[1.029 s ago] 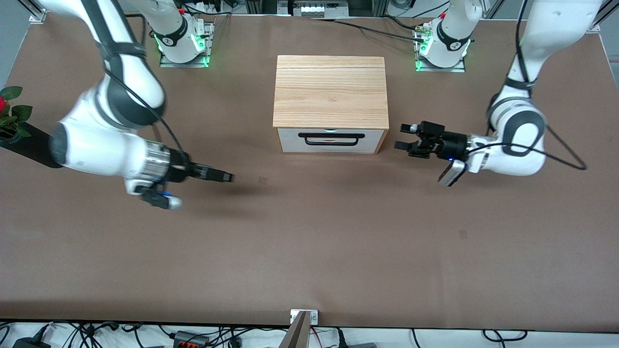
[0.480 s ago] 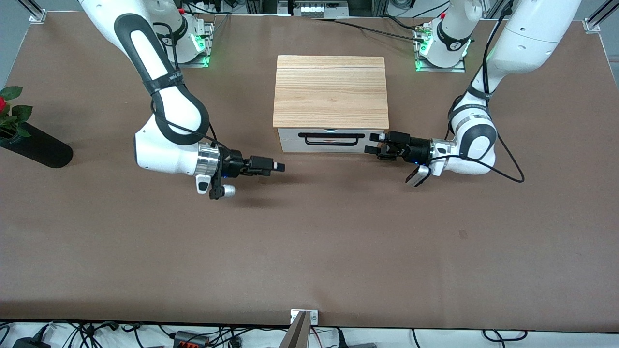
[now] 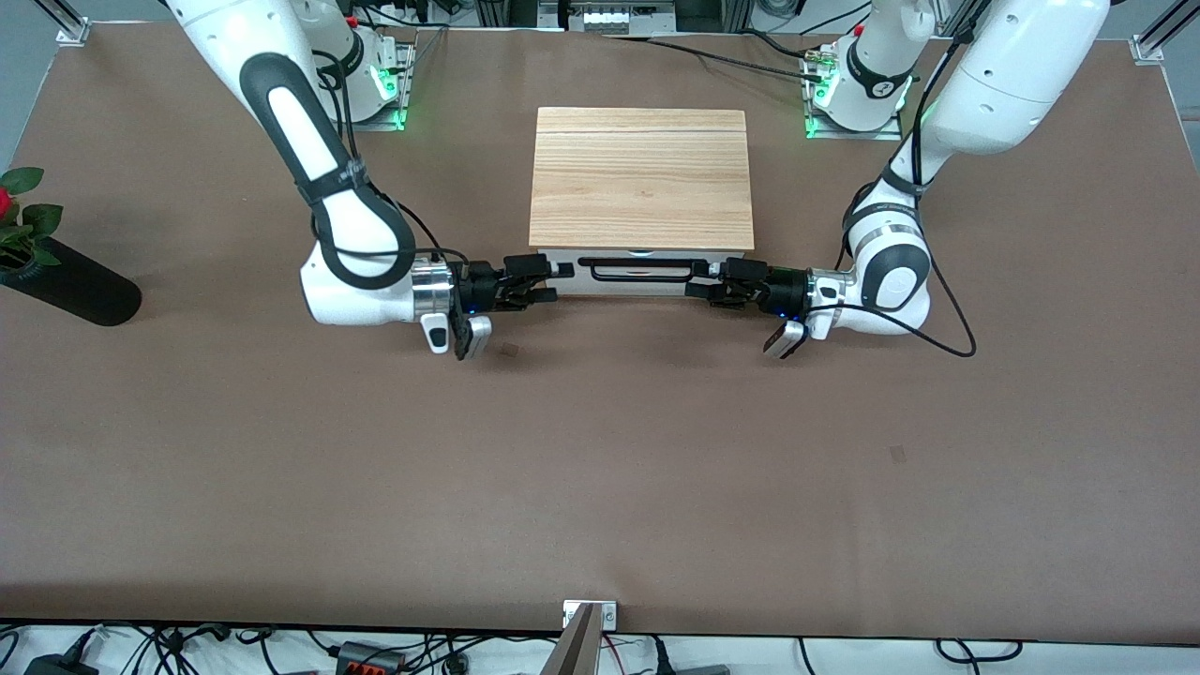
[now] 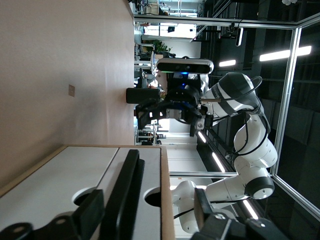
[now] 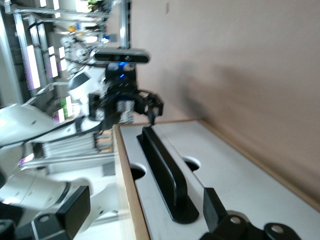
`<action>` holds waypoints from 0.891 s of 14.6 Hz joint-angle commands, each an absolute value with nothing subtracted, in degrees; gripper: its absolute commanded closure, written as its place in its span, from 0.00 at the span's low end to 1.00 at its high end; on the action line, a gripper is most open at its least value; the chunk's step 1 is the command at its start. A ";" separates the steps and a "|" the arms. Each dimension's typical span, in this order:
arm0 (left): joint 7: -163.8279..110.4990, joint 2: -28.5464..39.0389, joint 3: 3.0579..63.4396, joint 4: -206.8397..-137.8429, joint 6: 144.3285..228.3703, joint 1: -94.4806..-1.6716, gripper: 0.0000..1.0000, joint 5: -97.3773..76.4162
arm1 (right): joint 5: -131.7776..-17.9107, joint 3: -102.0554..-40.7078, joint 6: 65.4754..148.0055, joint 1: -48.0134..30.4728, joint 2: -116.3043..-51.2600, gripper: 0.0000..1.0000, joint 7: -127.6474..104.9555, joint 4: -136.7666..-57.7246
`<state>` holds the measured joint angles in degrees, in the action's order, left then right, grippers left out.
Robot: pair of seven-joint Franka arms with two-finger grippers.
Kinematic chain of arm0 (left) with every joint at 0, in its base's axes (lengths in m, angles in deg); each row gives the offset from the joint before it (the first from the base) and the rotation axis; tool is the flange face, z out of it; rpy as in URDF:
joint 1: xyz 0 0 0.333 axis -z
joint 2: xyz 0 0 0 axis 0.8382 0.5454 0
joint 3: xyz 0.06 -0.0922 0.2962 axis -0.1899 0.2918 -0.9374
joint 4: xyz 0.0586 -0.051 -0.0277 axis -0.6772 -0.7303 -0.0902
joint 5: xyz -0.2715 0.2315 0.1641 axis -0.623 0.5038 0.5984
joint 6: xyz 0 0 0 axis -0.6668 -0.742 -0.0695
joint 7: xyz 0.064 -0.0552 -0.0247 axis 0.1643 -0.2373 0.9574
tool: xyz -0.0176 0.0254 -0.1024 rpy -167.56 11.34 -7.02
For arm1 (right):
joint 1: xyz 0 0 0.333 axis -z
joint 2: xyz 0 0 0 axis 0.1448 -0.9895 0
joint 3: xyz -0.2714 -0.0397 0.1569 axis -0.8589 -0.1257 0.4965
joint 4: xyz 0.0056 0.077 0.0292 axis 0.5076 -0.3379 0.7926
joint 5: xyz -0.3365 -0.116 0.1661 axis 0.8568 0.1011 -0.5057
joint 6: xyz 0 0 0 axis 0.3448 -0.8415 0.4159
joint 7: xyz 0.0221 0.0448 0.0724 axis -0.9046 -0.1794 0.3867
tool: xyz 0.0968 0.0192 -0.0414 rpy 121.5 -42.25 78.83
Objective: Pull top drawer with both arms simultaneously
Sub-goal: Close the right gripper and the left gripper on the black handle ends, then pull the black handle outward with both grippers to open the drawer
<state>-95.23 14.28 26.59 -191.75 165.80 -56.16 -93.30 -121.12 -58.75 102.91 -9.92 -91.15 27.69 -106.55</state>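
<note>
The top drawer (image 3: 572,279) sits shut in the light-wood casing (image 3: 641,178), its white front facing the front camera, with a long black bar handle (image 3: 642,271). My right gripper (image 3: 553,279) is open at the handle's end toward the right arm. In the right wrist view the handle end (image 5: 167,180) lies between the spread fingers (image 5: 214,206) of this gripper (image 5: 145,212). My left gripper (image 3: 698,278) is open at the handle's other end. In the left wrist view the bar (image 4: 125,192) runs between the fingers (image 4: 92,212) of that gripper (image 4: 147,215). Neither touches the bar.
A black vase (image 3: 70,286) with a red rose lies at the right arm's end of the table. Cables trail from both wrists. The brown table (image 3: 600,469) stretches wide in front of the drawer. Each wrist view shows the other gripper farther off.
Both arms have swung inward from the table's ends. Each gripper now sits at one end of the drawer handle. The drawer has not moved.
</note>
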 commanded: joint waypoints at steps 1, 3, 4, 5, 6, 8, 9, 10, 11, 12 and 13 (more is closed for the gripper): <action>-97.63 15.31 27.23 -192.51 166.39 -56.16 0.25 -95.00 | -123.16 -58.90 99.83 -9.07 -94.59 0.00 31.61 -106.33; -97.63 15.31 27.23 -192.69 166.39 -56.07 0.31 -95.00 | -123.25 -58.81 102.03 -9.87 -94.68 0.00 31.61 -106.24; -97.63 15.31 27.23 -193.04 166.39 -55.98 0.35 -94.92 | -123.25 -58.73 101.78 -9.78 -94.77 0.00 31.61 -106.07; -97.63 15.31 27.23 -193.13 166.39 -55.98 0.40 -94.92 | -123.17 -58.81 101.34 -9.95 -94.77 0.00 31.70 -105.72; -97.63 15.31 27.23 -193.56 166.39 -55.98 0.47 -94.92 | -123.43 -58.73 101.25 -10.21 -95.90 0.00 31.70 -104.23; -97.63 15.31 27.23 -193.65 166.31 -55.98 0.58 -94.83 | -123.60 -58.64 101.25 -11.79 -98.54 0.00 31.00 -100.54; -97.54 15.31 27.23 -193.65 166.31 -55.98 0.64 -94.83 | -123.69 -58.64 100.99 -12.67 -99.51 0.00 31.60 -99.92; -97.54 15.31 27.23 -193.74 166.31 -55.90 0.70 -94.83 | -123.78 -58.55 99.94 -12.68 -100.21 0.00 31.61 -99.74; -97.45 15.31 27.23 -193.74 166.31 -55.81 0.75 -94.83 | -124.48 -58.46 97.23 -12.68 -101.00 0.04 32.13 -99.39; -97.28 15.31 27.23 -193.83 166.31 -55.55 0.81 -94.74 | -125.44 -58.46 95.03 -12.68 -101.62 0.10 33.09 -98.95; -97.01 15.40 27.23 -193.83 166.31 -55.54 0.85 -94.74 | -125.97 -58.46 94.14 -12.68 -101.89 0.16 33.80 -98.95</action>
<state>-95.99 16.03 26.95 -192.96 166.60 -55.98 -93.30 -124.13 -58.50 97.27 -12.84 -99.87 31.71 -100.76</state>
